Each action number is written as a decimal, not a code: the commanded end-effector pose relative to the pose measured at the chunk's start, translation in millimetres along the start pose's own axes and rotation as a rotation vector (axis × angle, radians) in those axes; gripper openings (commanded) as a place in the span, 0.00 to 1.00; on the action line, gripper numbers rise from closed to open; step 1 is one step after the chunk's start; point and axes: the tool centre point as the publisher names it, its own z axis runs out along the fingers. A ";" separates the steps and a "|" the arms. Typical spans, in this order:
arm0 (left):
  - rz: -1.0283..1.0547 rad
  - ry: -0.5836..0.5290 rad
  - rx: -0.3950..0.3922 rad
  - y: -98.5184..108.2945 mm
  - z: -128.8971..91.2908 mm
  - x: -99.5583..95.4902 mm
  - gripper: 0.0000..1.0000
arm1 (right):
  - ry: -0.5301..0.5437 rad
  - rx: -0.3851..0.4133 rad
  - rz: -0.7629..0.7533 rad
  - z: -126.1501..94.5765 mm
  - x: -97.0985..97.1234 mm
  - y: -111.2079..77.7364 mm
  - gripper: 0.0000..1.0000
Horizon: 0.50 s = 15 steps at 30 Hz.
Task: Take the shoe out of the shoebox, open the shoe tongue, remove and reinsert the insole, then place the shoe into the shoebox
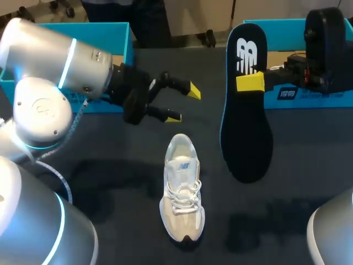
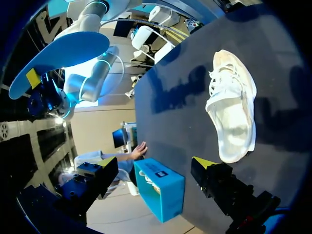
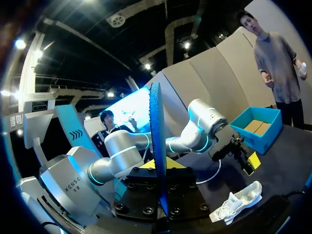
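Note:
A white and beige sneaker [image 1: 182,187] lies on the dark table, toe toward me, apart from both grippers. The black, blue-edged insole [image 1: 247,127] hangs upright above the table to the shoe's right, and my right gripper [image 1: 251,83] is shut on its upper part. Edge-on in the right wrist view, the insole [image 3: 157,141] stands between the yellow tips of that gripper [image 3: 160,168]. My left gripper [image 1: 183,104] hovers open and empty beyond the shoe's heel. From the left wrist, the shoe [image 2: 231,112] lies ahead of the gripper [image 2: 153,165].
An open blue shoebox [image 1: 118,38] stands at the back left behind my left arm. A second blue box [image 1: 287,96] with a label sits at the back right under my right arm. One blue box [image 2: 161,187] shows between the left fingers.

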 end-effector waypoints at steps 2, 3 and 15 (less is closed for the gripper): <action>0.023 -0.085 -0.007 5.0 8.2 9.2 1.00 | 0.003 0.004 0.001 3.3 -3.3 2.1 0.00; 0.039 -0.118 0.005 5.2 6.3 6.8 1.00 | 0.003 0.004 0.001 3.3 -3.3 2.1 0.00; 0.121 -0.303 -0.008 4.5 -10.4 -21.7 1.00 | 0.003 0.004 0.001 3.3 -3.3 2.1 0.00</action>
